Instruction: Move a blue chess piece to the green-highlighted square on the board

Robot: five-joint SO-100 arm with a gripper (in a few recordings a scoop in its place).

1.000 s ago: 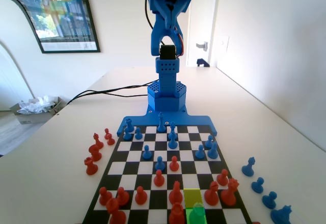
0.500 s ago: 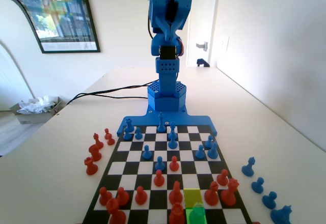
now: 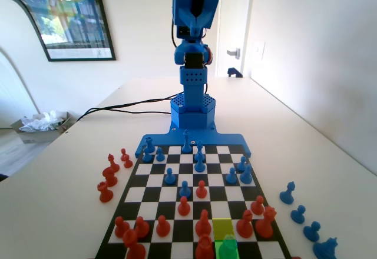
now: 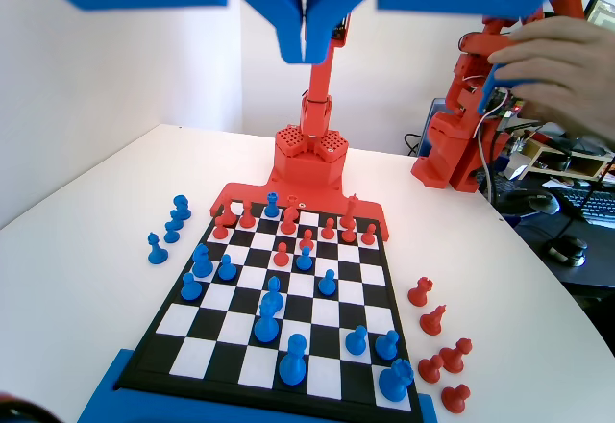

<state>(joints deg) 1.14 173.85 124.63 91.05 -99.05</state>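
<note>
The board (image 3: 154, 181) lies in front of the blue arm's base. In the fixed view its near edge holds the green-highlighted square (image 3: 220, 253), and a small blue chess piece (image 3: 228, 246), tinted green, stands on it. A yellow-tinted square (image 3: 222, 228) lies just beyond. From the wrist, the same blue chess piece (image 4: 272, 200) stands in the board's (image 4: 216, 298) far row among red pieces. My gripper (image 3: 196, 17) is folded high against the arm, far above the board. Seen from the wrist, the gripper (image 4: 306, 50) has its jaws pressed together with nothing between them.
Several blue pieces (image 3: 299, 214) stand off the board to the right in the fixed view, and several red ones (image 3: 111, 173) to the left. Red and blue pieces crowd the board's middle. Black cables (image 3: 126, 106) and a box of paper (image 3: 41, 123) lie far left.
The gripper has turned a little in place. No piece on the board has moved.
</note>
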